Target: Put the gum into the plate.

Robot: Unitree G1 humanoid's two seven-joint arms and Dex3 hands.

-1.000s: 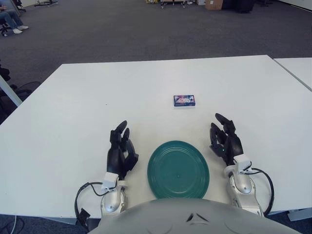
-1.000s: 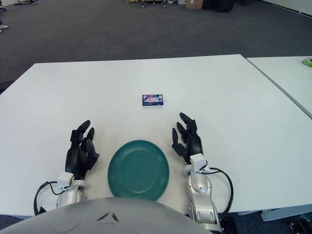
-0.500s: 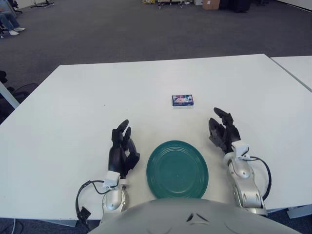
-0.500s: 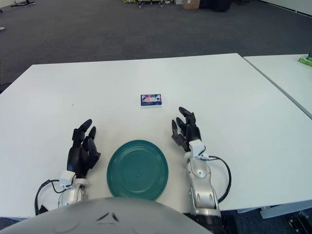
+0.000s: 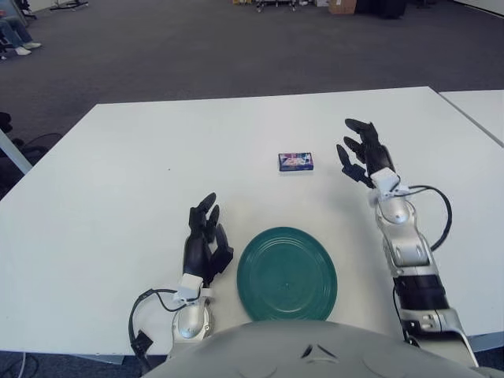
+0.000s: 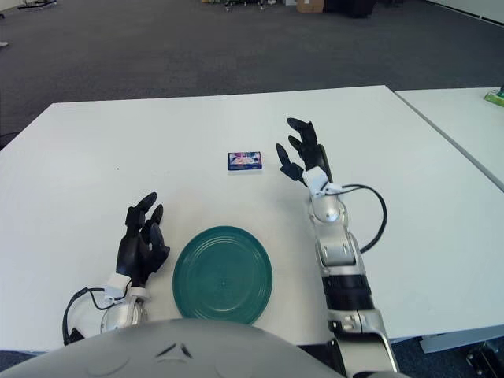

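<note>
The three fingers (image 5: 356, 138) of the right hand (image 5: 364, 153) are spread apart and hold nothing; the hand shows just beside the gum (image 5: 295, 161), at its three o'clock, not touching it. The pack lies flat on the white table (image 5: 118, 181), at twelve o'clock from the green plate (image 5: 287, 273) and well apart from it. The step in hand looks like the reach; next the hand must move toward nine o'clock, settle over the pack and close. The left hand (image 5: 203, 244) shows at the plate's nine o'clock, fingers loosely apart.
</note>
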